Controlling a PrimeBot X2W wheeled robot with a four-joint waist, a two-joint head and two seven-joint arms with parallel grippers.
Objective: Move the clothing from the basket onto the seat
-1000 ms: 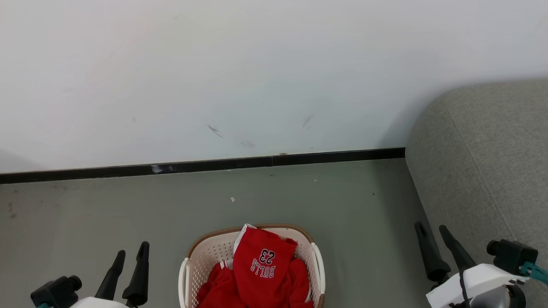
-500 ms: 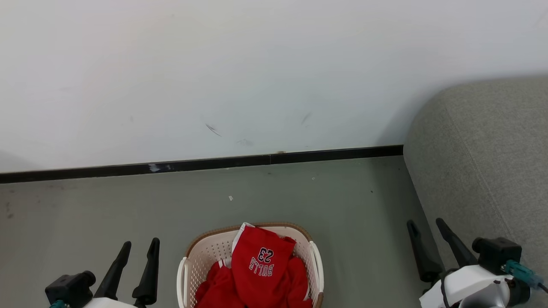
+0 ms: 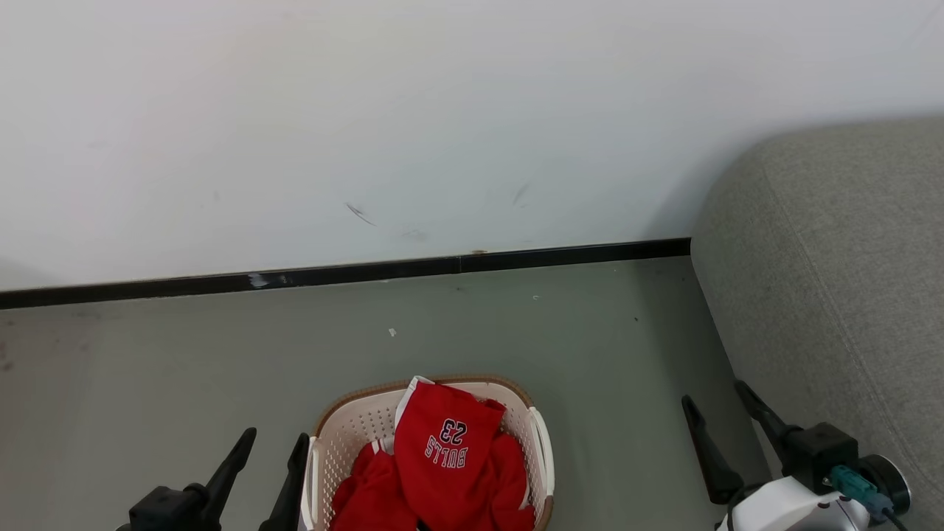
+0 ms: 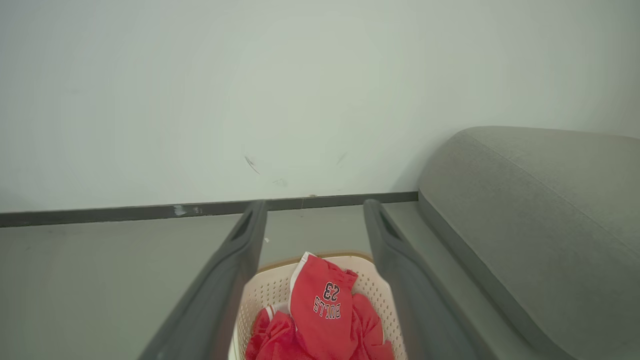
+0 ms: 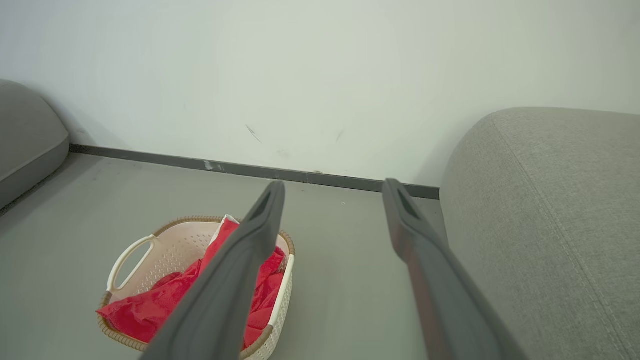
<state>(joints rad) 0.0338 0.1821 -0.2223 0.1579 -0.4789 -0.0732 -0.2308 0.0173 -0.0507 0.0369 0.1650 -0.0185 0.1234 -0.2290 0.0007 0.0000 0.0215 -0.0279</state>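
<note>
Red clothing fills the basket on grey floor; right wrist view adds a grey cushion far left. Left gripper, right gripper: jaws spread, empty.

left gripper: two long black tapered fingers, matte, black block housing at base. right gripper: same fingers, glossy white wrist shell, black boxy module, teal connector, thin dark cable.

One basket. Clothing in the basket: seemingly two or three red garments, the heap hiding the exact count. Two grey upholstered pieces: the seat right of the basket, a second cushion left of it. Two grippers flanking it: left gripper, right gripper.
</note>
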